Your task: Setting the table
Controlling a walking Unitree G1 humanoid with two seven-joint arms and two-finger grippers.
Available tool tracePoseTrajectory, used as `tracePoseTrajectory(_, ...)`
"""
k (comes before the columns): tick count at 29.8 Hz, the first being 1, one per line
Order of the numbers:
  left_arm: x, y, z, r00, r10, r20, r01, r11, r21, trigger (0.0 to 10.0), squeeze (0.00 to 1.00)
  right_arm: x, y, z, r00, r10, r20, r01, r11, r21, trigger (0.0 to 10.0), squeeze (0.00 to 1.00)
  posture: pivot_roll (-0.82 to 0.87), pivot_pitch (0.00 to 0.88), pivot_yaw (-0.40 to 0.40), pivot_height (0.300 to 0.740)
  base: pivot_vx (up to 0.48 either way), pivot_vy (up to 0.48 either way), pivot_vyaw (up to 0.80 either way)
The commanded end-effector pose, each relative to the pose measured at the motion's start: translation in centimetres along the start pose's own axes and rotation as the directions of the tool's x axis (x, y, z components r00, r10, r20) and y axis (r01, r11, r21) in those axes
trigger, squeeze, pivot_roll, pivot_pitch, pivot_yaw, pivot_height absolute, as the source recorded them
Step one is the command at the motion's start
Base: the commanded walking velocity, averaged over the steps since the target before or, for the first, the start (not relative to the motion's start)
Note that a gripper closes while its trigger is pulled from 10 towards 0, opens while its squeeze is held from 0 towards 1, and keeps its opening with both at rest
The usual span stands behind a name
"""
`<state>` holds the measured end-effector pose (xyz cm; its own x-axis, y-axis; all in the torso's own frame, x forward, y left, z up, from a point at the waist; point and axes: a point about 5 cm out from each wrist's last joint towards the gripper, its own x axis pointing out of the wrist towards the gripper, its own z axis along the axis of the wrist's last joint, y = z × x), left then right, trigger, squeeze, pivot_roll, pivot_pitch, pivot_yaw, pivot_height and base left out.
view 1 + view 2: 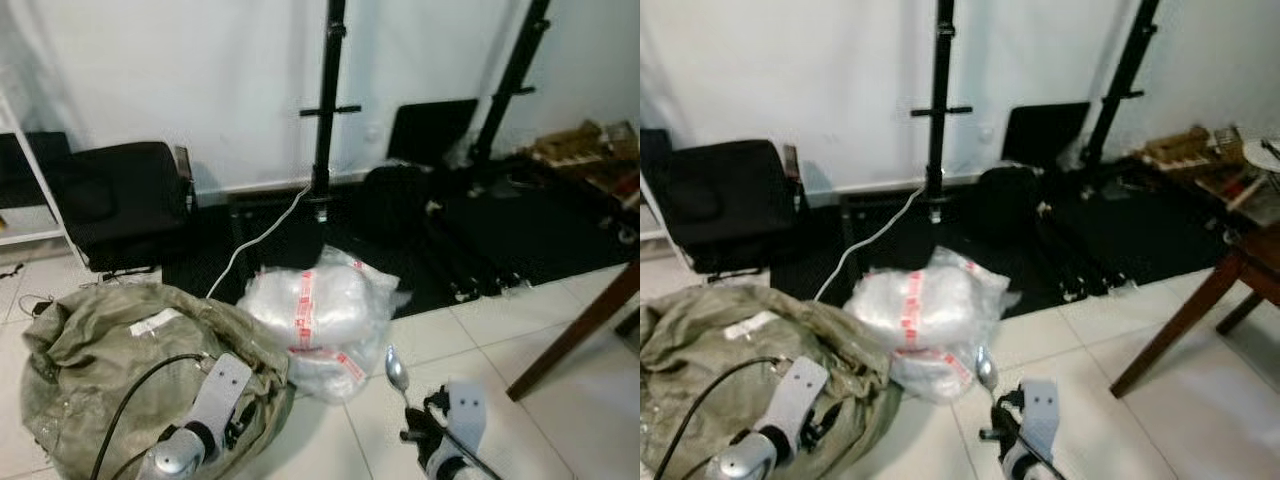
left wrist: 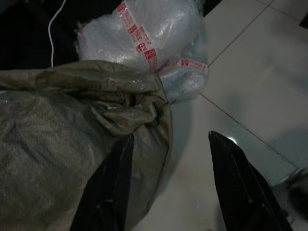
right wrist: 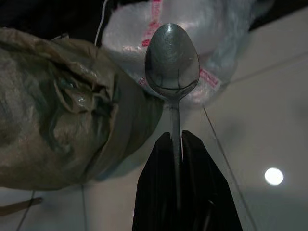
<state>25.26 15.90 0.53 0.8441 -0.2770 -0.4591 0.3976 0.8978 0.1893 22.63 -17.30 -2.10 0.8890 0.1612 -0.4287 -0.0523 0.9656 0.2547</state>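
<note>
— Two big bundles are seen on the tiled floor (image 1: 470, 330): an olive sack (image 1: 100, 370) at the left and a bag of bubble wrap (image 1: 315, 310) with red tape, touching it at the right. What else is found around?

— Behind them a black stand (image 1: 325, 120) is placed against the white wall (image 1: 200, 70), and a white cable (image 1: 255, 245) is led from its foot to the sack. A black chair (image 1: 120, 200) is seen at the left, a second black stand (image 1: 510, 80) at the right, and a wooden leg of the desk (image 1: 1170, 335) at the far right. Some small things are laid behind the desk, but they cannot be told.

— How is the right pincer (image 3: 175, 144) held?

— Its fingers are pressed together on the handle of a spoon (image 3: 172, 65). The spoon is kept nearly level, bowl forward, above the floor, just in front of the bubble wrap.

— And the left pincer (image 2: 168, 168)?

— Its fingers (image 2: 240, 183) are spread wide apart and nothing is held. It is hung over the edge of the sack.

— What is kept inside the sack?

— That cannot be told; its mouth is folded shut.
</note>
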Motion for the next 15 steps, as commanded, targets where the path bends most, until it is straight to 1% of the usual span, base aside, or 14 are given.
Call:
tracePoseTrajectory(1,0.08,-0.22,-0.10,1.000,-0.011,-0.002,0.011,1.000,-0.004,10.0,0.00,-0.03,-0.33,0.10,1.000,-0.010,0.000,0.010,1.000,-0.003,10.0,0.00,-0.08,0.000,0.074,0.740,0.000,0.000,-0.76)
tracePoseTrajectory(15,0.18,-0.27,0.01,1.000,-0.019,0.009,0.019,1.000,-0.004,10.0,0.00,0.02,-0.39,0.13,1.000,-0.012,0.004,0.012,1.000,-0.002,10.0,0.00,-0.08,0.000,0.076,0.740,0.000,0.000,-0.77)
